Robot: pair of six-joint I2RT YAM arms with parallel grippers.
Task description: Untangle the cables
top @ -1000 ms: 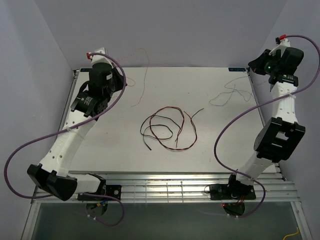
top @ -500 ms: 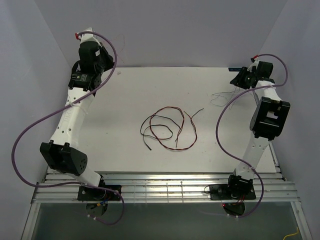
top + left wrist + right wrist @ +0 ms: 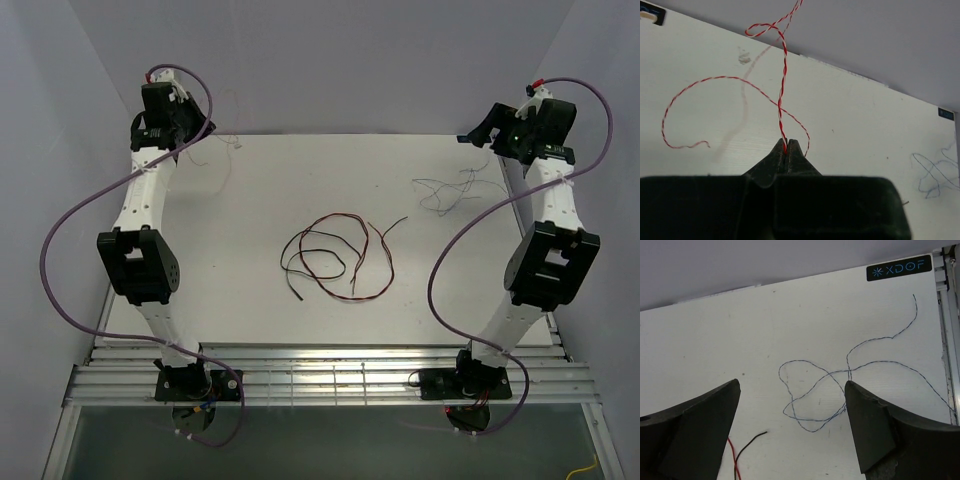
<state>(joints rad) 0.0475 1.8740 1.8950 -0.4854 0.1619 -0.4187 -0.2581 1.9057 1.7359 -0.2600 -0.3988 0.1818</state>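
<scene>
On the white counter [image 3: 250,300], the right tool [image 3: 791,385] is held wide open and empty above a blue-grey cable [image 3: 848,371], the left tool [image 3: 786,150] is clamped tight on a red-white cable [image 3: 784,75], and black and red cables [image 3: 330,252] are seen tangled mid-counter.

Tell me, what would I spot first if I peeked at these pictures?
A loopy heap of red and black wires sits in the middle of the white table. Up at the far left corner, the left fingers are shut on a red-and-white twisted wire. At the far right, the right fingers stand wide open above a thin blue-grey wire squiggled on the table.
</scene>
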